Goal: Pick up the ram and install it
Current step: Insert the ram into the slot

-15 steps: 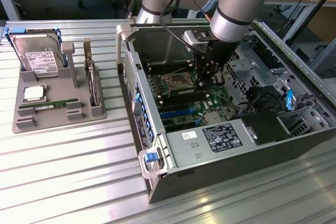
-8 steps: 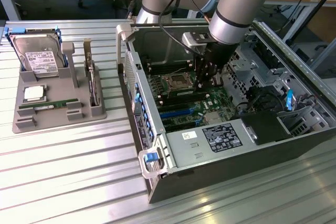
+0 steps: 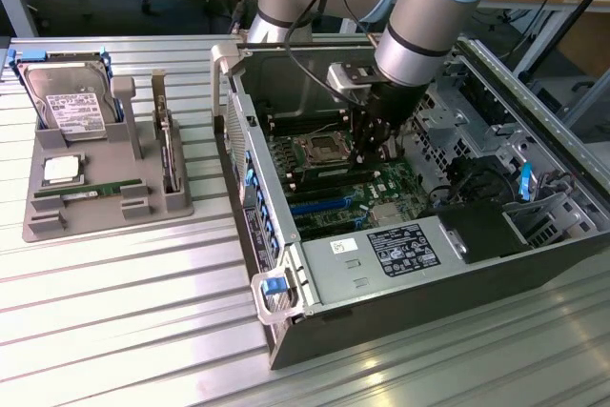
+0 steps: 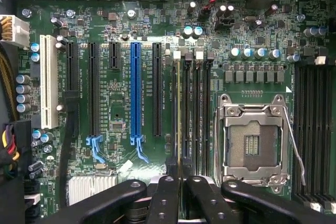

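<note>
The open computer case [image 3: 419, 226] takes up the exterior view's right half of the ribbed metal table [image 3: 114, 312], with the green motherboard [image 3: 353, 183] exposed inside. The arm reaches down into it, and the gripper [image 3: 374, 154] sits low over the memory slots [image 4: 191, 103], just beside the empty processor socket [image 4: 252, 137]. Its fingers [image 4: 167, 192] are drawn narrow, pinching the ram [image 4: 178, 108], which stands on edge in one of those slots with only its thin top edge showing. On the exterior view's left rests a grey parts tray [image 3: 105, 183], carrying a hard drive [image 3: 69, 102] at its far end and a square processor chip [image 3: 61, 170] nearer.
</note>
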You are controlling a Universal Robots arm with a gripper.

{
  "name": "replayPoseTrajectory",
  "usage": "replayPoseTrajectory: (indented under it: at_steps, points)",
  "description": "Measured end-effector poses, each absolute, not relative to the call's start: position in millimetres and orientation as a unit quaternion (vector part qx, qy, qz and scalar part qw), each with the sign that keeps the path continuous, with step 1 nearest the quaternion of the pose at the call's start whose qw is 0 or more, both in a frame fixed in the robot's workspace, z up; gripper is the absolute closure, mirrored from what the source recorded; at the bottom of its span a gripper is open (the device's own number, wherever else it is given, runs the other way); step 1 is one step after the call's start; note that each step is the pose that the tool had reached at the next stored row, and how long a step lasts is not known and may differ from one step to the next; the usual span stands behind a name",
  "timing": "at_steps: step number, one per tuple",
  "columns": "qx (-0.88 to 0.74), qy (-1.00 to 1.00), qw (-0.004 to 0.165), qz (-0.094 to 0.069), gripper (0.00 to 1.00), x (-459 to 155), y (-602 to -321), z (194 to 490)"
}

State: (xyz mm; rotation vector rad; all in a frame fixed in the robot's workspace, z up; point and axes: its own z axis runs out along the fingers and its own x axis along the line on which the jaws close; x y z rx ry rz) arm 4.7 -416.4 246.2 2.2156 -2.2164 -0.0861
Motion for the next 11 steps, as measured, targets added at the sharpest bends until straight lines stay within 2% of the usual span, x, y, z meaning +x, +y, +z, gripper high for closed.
replayPoseTrajectory:
  at_steps: [11]
  points:
    - [0.707,-0.707,0.003,-0.027,0.88,2.2,-414.8,237.1]
